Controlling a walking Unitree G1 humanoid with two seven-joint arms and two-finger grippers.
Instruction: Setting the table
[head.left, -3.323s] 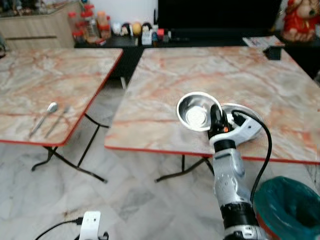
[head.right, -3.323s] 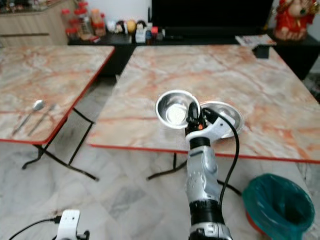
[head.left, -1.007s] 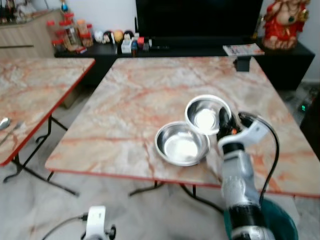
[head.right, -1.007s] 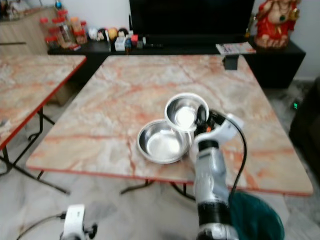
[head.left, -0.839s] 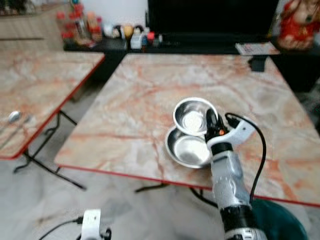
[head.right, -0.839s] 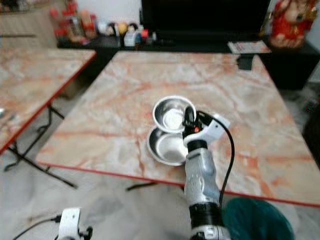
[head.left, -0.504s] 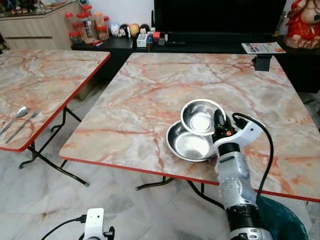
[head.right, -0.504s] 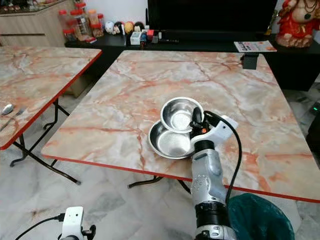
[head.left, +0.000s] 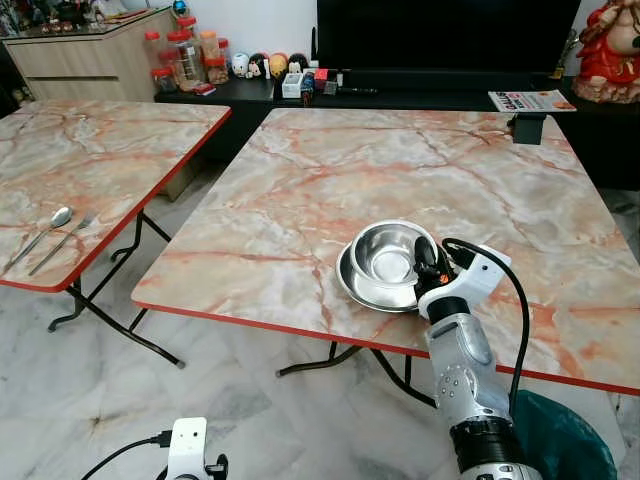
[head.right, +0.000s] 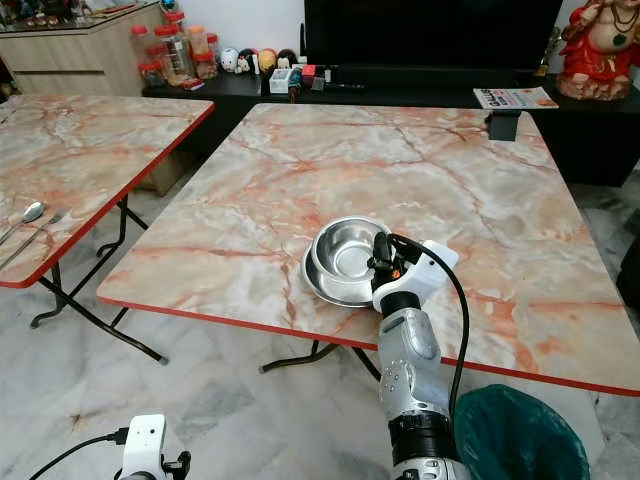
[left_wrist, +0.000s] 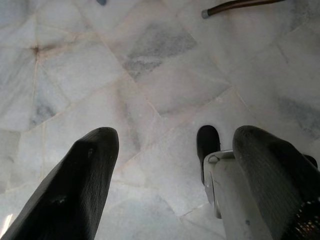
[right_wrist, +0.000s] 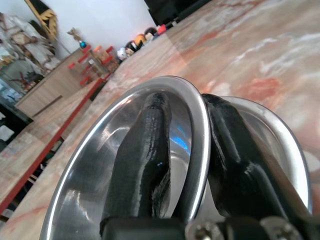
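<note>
Near the front edge of the marble table (head.left: 470, 170), a small steel bowl (head.left: 385, 252) is held just above a larger steel bowl (head.left: 358, 288). My right gripper (head.left: 430, 265) is shut on the small bowl's right rim. In the right wrist view one black finger (right_wrist: 142, 150) lies inside the small bowl's rim (right_wrist: 197, 107) and the other outside it, with the larger bowl's rim (right_wrist: 280, 135) just beyond. My left gripper (left_wrist: 172, 137) hangs open over the floor tiles.
A second marble table (head.left: 110, 150) stands to the left with a spoon (head.left: 48, 232) and a fork (head.left: 65, 240) near its front edge. A teal bin (head.left: 565, 440) stands on the floor at my right. Jars and a black TV unit line the back wall.
The small bowl, held tilted above the larger bowl's far rim half a second ago, has come down but is still held tilted just above it. The camera has also shifted.
</note>
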